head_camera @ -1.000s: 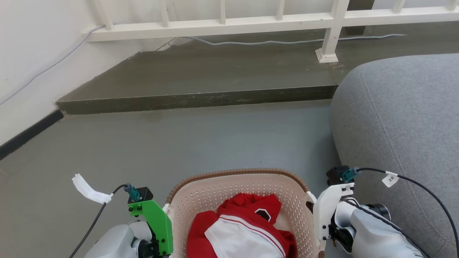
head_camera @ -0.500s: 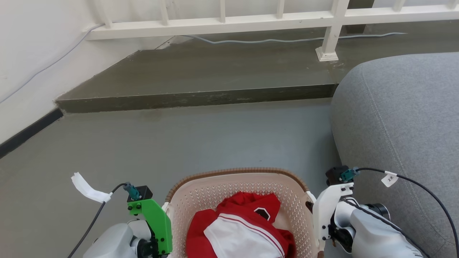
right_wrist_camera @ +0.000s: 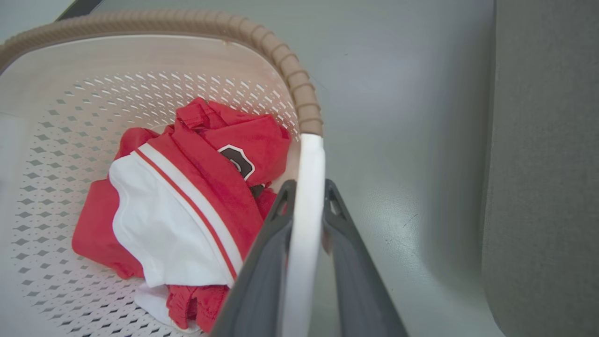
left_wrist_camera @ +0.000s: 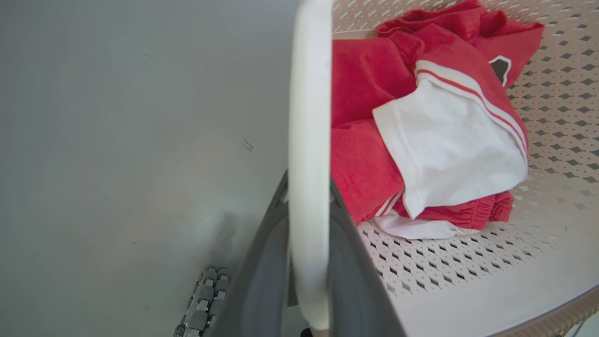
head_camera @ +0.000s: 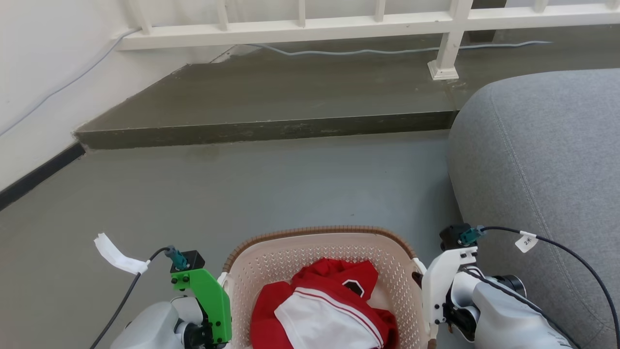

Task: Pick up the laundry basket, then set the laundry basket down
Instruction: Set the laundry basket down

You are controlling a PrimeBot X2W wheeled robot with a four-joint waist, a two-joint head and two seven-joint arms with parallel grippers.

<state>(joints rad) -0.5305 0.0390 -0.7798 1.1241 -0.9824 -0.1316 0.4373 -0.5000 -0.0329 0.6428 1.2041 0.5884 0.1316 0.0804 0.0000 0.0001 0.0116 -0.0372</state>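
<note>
Cream basket [head_camera: 271, 271] lies at the frame's bottom centre, squarely between your arms, long axis running side to side. Your left gripper [left_wrist_camera: 307, 182] is clamped on its left handle [left_wrist_camera: 306, 93], right gripper [right_wrist_camera: 309, 185] on its right handle [right_wrist_camera: 310, 154]; move both level.

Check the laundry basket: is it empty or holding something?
Holding something, but far from full: red and white clothes lie bunched in the laundry basket, with bare perforated bottom showing around them.
</note>
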